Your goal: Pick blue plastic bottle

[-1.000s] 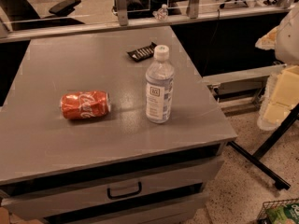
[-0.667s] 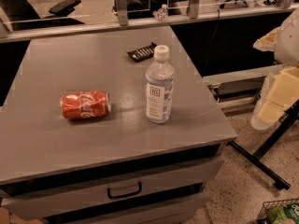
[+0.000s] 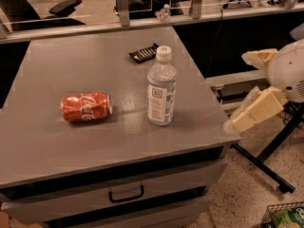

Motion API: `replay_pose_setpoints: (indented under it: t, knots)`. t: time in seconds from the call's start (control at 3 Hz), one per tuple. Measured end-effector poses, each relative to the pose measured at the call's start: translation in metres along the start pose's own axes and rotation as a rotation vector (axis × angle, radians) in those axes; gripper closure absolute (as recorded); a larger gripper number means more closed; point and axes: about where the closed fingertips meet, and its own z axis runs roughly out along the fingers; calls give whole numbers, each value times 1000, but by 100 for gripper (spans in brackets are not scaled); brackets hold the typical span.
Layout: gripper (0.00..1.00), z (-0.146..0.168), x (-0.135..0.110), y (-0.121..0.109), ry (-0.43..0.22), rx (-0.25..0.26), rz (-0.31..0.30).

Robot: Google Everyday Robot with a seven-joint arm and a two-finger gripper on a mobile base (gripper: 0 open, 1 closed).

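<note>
A grey desk (image 3: 95, 56) fills the view, with two drawers (image 3: 126, 194) in its front; the floor (image 3: 247, 194) is pale and speckled; a glass screen on metal posts (image 3: 121, 4) runs behind the desk; beyond it stand black chairs (image 3: 64, 6); black stand legs (image 3: 266, 167) cross the floor at right, near a wire basket (image 3: 280, 215); the gripper (image 3: 237, 90) hangs off the desk's right edge, jaws apart.

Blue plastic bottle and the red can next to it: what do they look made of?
Blue plastic bottle: clear, bluish-tinted thin plastic with a glossy look, see-through above the label, with a white cap and a paper-like label. Red can: probably thin painted metal, going by its shiny highlights and dented sides. The gripper, jaws apart, hangs right of the table, clear of both.
</note>
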Motion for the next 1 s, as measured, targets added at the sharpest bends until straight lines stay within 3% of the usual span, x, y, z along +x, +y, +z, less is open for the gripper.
replay_pose_setpoints:
  t: [0.33, 0.67, 1.0]
  knots:
    - [0, 16, -26, 10, -172, 5, -18]
    - [0, 16, -45, 15, -241, -1, -24]
    - [0, 23, -43, 17, -252, 6, -17]
